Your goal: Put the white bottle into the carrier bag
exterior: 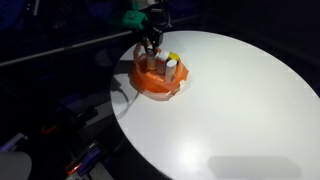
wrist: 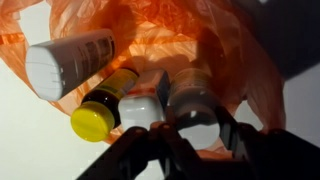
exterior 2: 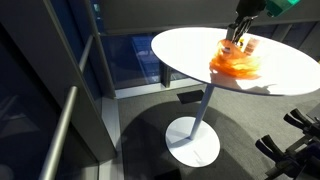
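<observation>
Where the tool hangs: low over the mouth of the carrier bag, toward the far left of the bench; its jaws straddle the top of the white bottle, but whether they press it or merely flank it, I cannot tell.
White bottle: upright inside the bag; round pale top, smooth hard plastic, likely slippery.
Step in hand: judged to be the release; open wide, then lift straight up so no finger snags the film.
Neighbours: square white cap touching on its left, yellow-capped dark bottle beyond, broad pale container standing upright.
Carrier bag: thin orange film, crumpled, slack walls.
Bench: round, white, smooth.
</observation>
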Robot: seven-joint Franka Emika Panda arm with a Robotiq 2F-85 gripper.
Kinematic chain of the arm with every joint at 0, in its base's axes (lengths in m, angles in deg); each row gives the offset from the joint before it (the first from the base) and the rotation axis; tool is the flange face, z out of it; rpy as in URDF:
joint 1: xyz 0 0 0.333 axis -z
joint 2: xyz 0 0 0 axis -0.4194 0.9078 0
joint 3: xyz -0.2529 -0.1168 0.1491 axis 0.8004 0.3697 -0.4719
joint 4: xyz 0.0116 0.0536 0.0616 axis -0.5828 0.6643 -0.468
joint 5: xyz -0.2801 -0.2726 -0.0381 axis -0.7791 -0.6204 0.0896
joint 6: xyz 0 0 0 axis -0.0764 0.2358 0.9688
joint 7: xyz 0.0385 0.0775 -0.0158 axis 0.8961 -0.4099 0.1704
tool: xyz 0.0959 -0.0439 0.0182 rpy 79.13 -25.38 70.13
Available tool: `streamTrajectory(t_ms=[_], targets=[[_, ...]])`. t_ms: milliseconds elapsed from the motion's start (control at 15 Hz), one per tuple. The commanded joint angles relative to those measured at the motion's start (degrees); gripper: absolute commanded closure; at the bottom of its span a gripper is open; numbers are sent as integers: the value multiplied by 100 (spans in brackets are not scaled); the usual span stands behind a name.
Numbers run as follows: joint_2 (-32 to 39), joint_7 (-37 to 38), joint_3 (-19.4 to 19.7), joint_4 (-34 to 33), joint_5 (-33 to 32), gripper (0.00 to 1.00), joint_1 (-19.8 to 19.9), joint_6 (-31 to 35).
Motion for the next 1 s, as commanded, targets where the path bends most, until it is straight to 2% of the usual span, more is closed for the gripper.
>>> streamTrajectory(t_ms=[0,133,200,267,533,933], targets=[[147,-203,39,-156,119,81,27,23],[189,-209,47,-172,137,81,33,11],[198,-211,51,-176,147,46,37,3],[182,-204,59,-171,143,30,37,-4],[-87,-82,125,-95,26,2,2,-146],[-662,274,264,0,-34,0,35,-804]])
